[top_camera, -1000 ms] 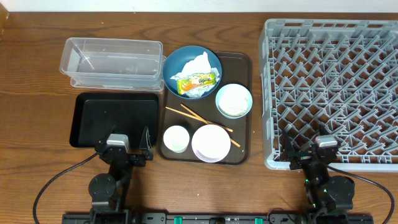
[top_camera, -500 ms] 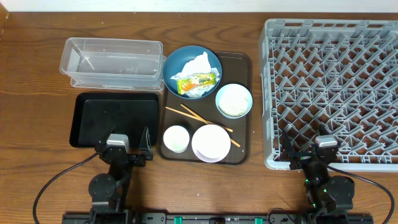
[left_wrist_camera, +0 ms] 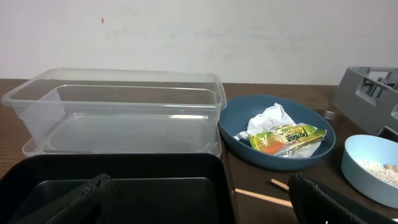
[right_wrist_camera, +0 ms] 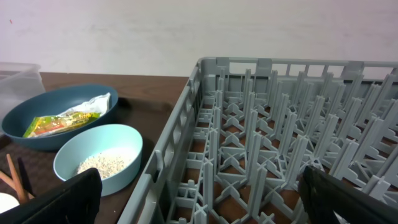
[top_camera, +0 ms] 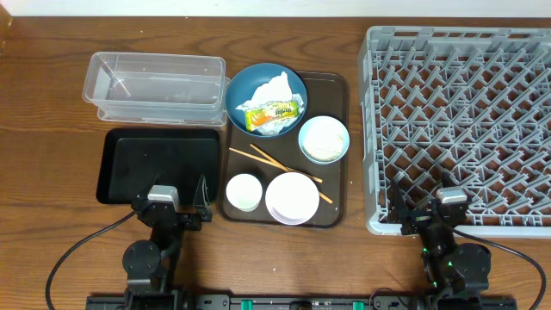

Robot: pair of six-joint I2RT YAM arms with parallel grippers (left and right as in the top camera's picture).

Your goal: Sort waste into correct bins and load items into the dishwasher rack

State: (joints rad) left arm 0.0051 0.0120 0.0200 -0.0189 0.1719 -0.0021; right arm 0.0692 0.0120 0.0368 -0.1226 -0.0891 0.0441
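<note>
Both of your grippers hang at the near edge of the table (top_camera: 52,129), exactly where they were a second ago, and nothing on the table has shifted either. Your left gripper (left_wrist_camera: 199,180) has its fingers spread wide with nothing between them, reaching just over the near rim of the shallow black tray (top_camera: 159,164). Your right gripper (right_wrist_camera: 200,176) is likewise spread and empty, facing the near left corner of the grey dishwasher rack (top_camera: 456,120), which fills the right side of the table.

Between the two you have the dark brown serving tray (top_camera: 334,90) carrying all the dishes. At its near edge the small white cup (top_camera: 244,191) stands just left of the white bowl (top_camera: 293,197). Just beyond them the two wooden chopsticks (top_camera: 275,166) lie slantwise on the tray, one of them running past the white bowl's right side. Farther on, to the right, the small light-blue bowl (top_camera: 324,139) holds the loose rice grains (top_camera: 324,146). At the tray's far left corner the wide dark-blue bowl (left_wrist_camera: 239,115) holds the crumpled white napkin (top_camera: 274,89), with the yellow-orange snack wrapper (top_camera: 273,112) lying on its near side.

Beyond the black tray, the clear plastic tub (top_camera: 155,86) stands just left of the dark-blue bowl, its near wall close beside the black tray's far rim.
</note>
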